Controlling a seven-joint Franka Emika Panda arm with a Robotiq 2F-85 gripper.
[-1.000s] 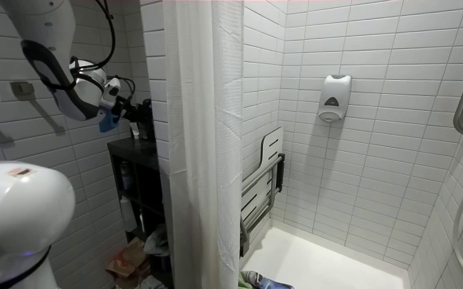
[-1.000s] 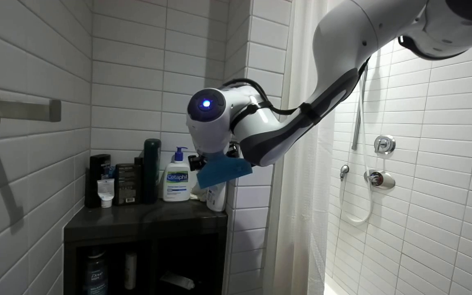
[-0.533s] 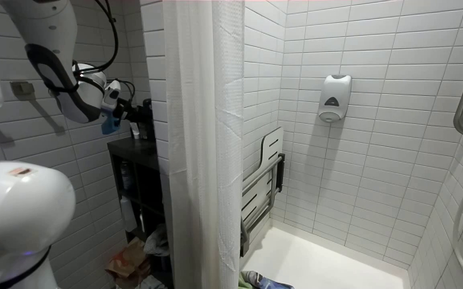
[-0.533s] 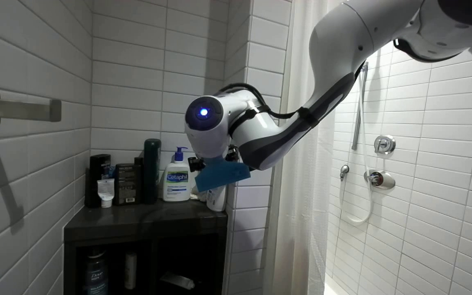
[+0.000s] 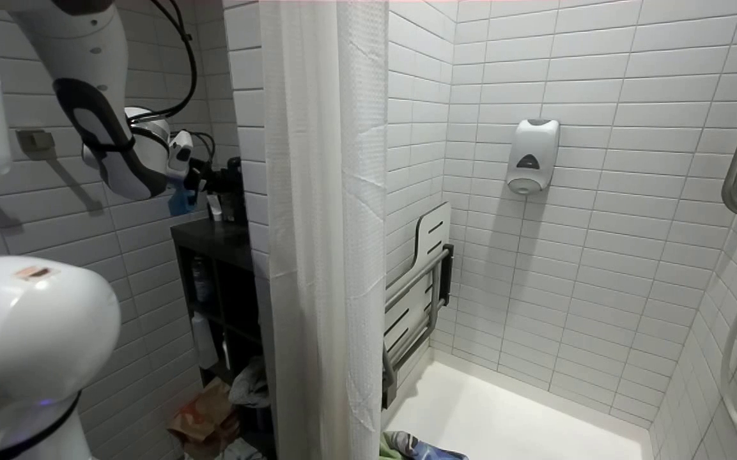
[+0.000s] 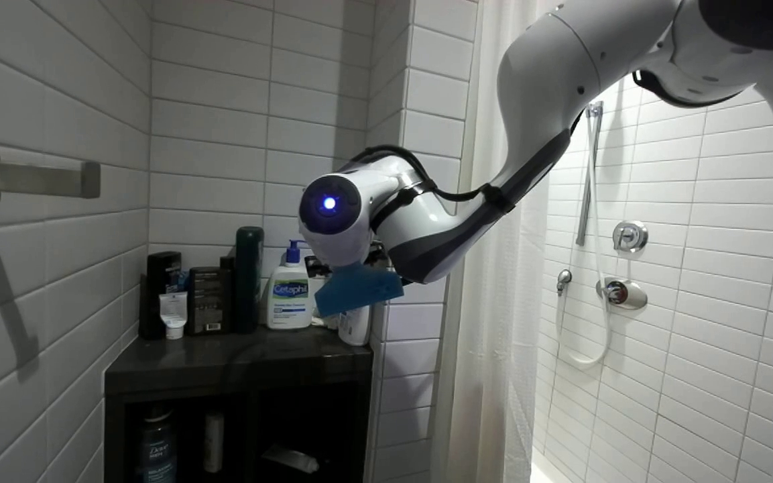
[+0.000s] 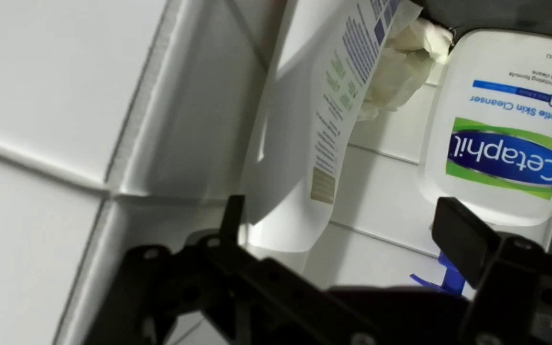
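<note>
A shower curtain, folding seat and white-tiled walls mark a bathroom.

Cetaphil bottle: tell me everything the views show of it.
The Cetaphil bottle looks like white plastic, with rounded shoulders and a blue pump head. Its front label sets white lettering on blue edged with green, above "Gentle Skin Cleanser". It stands upright on the dark shelf unit, between a dark green bottle and a white bottle. The open gripper does not hold it; a finger overlaps its shoulder in the wrist view, contact unclear. Its fill level does not show.
</note>
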